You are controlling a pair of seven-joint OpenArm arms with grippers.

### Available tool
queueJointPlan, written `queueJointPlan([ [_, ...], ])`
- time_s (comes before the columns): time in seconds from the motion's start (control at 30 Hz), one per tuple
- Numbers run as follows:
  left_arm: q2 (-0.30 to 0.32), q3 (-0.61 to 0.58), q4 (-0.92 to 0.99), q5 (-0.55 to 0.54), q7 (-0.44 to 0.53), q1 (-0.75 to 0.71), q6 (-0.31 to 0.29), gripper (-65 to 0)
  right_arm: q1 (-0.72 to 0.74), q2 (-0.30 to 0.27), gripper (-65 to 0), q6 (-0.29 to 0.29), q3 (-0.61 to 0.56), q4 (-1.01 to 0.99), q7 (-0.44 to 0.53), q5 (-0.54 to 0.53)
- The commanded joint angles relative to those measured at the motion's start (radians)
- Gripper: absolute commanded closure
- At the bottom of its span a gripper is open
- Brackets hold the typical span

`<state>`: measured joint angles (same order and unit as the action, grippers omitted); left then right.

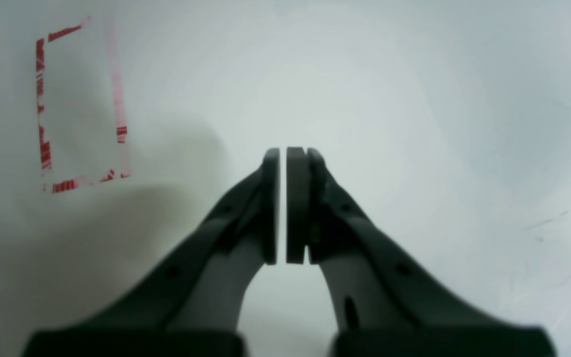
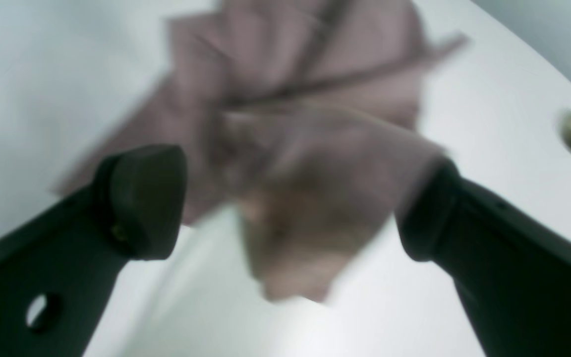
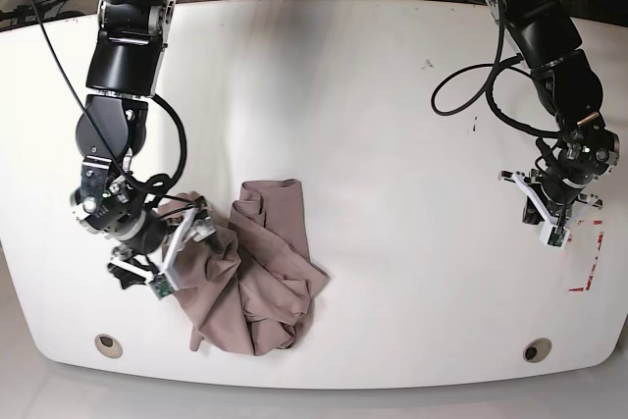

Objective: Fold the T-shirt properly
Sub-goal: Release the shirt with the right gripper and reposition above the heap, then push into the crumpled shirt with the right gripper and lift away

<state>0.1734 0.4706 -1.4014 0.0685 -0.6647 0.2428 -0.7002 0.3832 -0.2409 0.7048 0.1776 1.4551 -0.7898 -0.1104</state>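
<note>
We see the T-shirt (image 3: 257, 272) lying in a crumpled heap on the white table (image 3: 343, 95), toward the table's near edge and well over to the side where the right arm works. It is bunched into ridges and folds, not spread flat, and a round hole (image 3: 107, 344) in the table sits just beyond the heap's near corner.

Our right gripper (image 2: 290, 203) is at the T-shirt's edge with its jaws spread wide. In the right wrist view the two dark fingers (image 2: 142, 198) stand far apart, and a loose, blurred flap of the mauve cloth hangs in the gap between them. The flap lies against or just beside the finger on that view's right side, but we cannot tell whether it truly touches; nothing is pinched. Beyond the flap, the rest of the T-shirt lies on the table.

Our left gripper (image 1: 281, 206) is well apart from the T-shirt, over bare table near the far side from the heap. Its jaws are clenched together with only a thin sliver of light between the pads, and they hold nothing. A worn red tape rectangle (image 1: 80, 104) marks the table just beside it.
</note>
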Motion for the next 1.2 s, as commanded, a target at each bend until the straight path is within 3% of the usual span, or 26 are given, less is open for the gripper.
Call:
queueJointPlan([
  [0.0,0.012,0.000,-0.017,-0.014,0.018,0.023,0.002,-0.4,0.030,-0.033,-61.8,-0.007,0.087,0.016,0.013,0.027],
  [0.23,0.012,0.000,-0.017,-0.014,0.018,0.023,0.002,-0.4,-0.026,-0.099,-61.8,-0.007,0.195,0.042,-0.016,0.013],
  [0.37,0.012,0.000,-0.016,-0.014,0.016,0.022,0.002,-0.4,-0.072,-0.096,-61.8,-0.007,0.188,0.123,-0.093,-0.113],
  [0.53,0.012,0.000,-0.016,-0.014,0.015,0.022,0.002,-0.4,-0.072,-0.038,-61.8,-0.007,0.124,0.151,-0.194,-0.275],
  [0.67,0.012,0.000,-0.016,-0.014,0.015,0.007,0.002,-0.4,-0.069,0.004,-61.8,-0.007,0.003,0.106,-0.193,-0.282],
  [0.83,0.012,0.000,-0.017,-0.014,0.015,0.002,0.002,-0.4,-0.026,0.024,-61.8,-0.007,-0.091,-0.040,-0.093,-0.271],
  [0.93,0.012,0.000,-0.017,-0.014,0.015,0.000,0.002,-0.4,0.049,0.028,-61.8,-0.007,-0.146,-0.176,-0.004,-0.196],
  [1.17,0.012,0.000,-0.017,-0.014,0.016,-0.018,0.002,-0.4,0.181,0.051,-61.8,-0.007,-0.152,-0.509,0.211,-0.078],
])
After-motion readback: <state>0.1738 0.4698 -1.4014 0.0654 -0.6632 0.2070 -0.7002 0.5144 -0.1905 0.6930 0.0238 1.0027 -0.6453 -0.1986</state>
